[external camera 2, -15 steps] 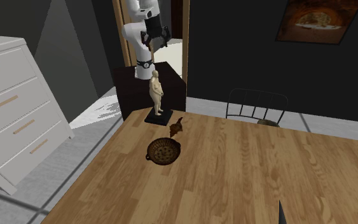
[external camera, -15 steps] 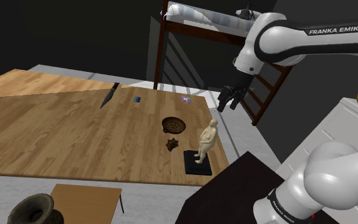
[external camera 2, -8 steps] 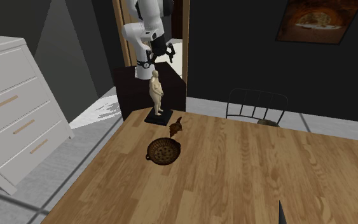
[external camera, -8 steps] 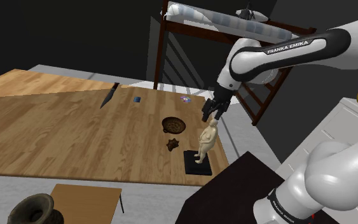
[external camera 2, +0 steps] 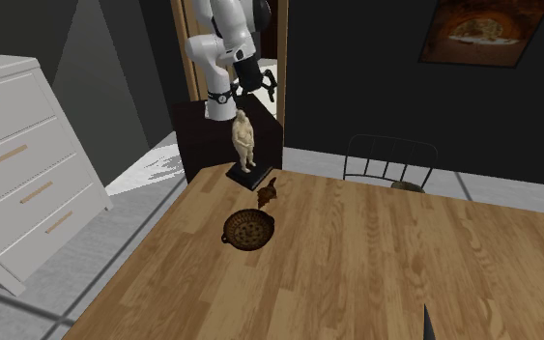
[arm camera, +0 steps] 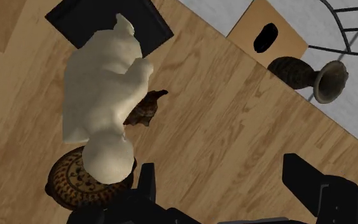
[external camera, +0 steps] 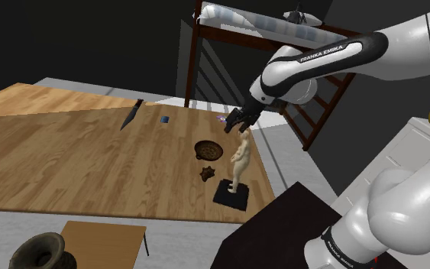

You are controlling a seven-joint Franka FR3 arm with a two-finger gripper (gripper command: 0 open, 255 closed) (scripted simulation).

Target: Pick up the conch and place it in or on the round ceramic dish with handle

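Observation:
The conch (external camera: 206,174) (external camera 2: 269,192) is a small dark brown shell lying on the wooden table (external camera: 68,160) between the dish and a cream figurine. The dish (external camera: 208,149) (external camera 2: 246,230) is a round brown patterned bowl with a handle. My gripper (external camera: 237,122) (external camera 2: 257,85) hangs open right at the head of the figurine (external camera: 240,159) (external camera 2: 244,137), which leans over on its black base. In the wrist view the figurine (arm camera: 104,108) covers part of the conch (arm camera: 144,109) and of the dish (arm camera: 69,184); my gripper (arm camera: 225,184) holds nothing.
A dark knife (external camera: 132,115) and a small blue item (external camera: 164,119) lie farther along the table. A dark vase (external camera: 41,252) and a low wooden stool (external camera: 102,237) stand on the floor. A wire chair (external camera 2: 390,164) and a white dresser (external camera 2: 18,164) flank the table.
My gripper has come down and toward the shoulder view's left, up to the figurine's head. The figurine has tipped and its black base has shifted and tilted.

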